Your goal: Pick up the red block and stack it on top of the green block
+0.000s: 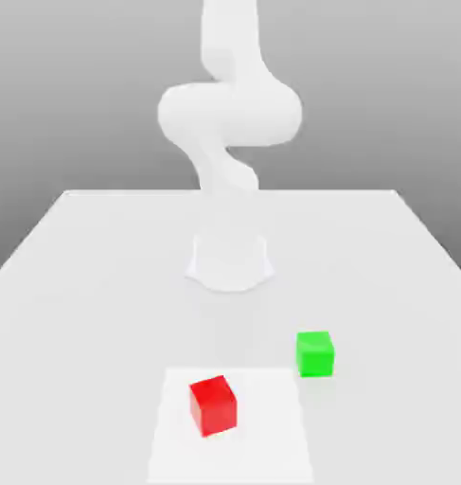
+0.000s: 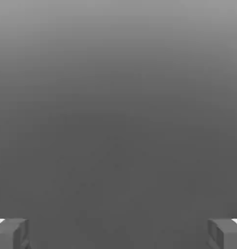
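The red block (image 1: pixel 213 404) rests on a lighter square patch (image 1: pixel 272 445) near the front of the white table. The green block (image 1: pixel 315 353) sits on the table a little behind it, toward the exterior view's right, apart from the red one. In the hand view my gripper (image 2: pixel 118 233) is open, its two grey fingertips (image 2: pixel 10 233) standing far apart with nothing between them, against a plain grey background. The white arm (image 1: pixel 229 114) rises from its base (image 1: pixel 230 260) at the middle of the table and leaves the exterior view at the top.
The white table (image 1: pixel 82 284) stretches wide on both sides of the arm's base. Its back edge runs behind the arm, with a grey backdrop beyond.
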{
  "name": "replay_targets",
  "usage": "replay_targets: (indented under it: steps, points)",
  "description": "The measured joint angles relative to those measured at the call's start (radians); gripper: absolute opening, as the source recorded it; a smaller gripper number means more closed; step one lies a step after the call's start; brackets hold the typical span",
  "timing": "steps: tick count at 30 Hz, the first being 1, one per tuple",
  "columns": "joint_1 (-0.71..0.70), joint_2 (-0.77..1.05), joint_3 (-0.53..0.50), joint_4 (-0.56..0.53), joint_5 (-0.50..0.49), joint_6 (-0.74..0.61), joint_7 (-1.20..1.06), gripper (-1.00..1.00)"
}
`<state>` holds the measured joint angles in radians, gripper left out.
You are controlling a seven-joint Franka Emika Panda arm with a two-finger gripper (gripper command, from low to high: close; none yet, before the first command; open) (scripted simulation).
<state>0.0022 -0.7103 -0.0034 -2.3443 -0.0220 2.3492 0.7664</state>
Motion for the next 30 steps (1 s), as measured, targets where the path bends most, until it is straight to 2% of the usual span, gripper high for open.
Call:
replay_targets:
  steps: [13, 20, 26, 27, 30]
  points:
    - [0.015, 0.480, -0.059, -0.235, -0.054, 0.263, -0.226, 0.00]
    - [0.015, 0.733, -0.071, -0.357, 0.017, 0.405, -0.415, 0.00]
    - [-0.007, 0.950, -0.038, -0.345, 0.070, 0.580, -0.471, 0.00]
    - [-0.011, 0.976, -0.033, -0.342, 0.074, 0.603, -0.474, -1.00]
    - [-0.011, 0.976, -0.033, -0.342, 0.073, 0.602, -0.473, -1.00]
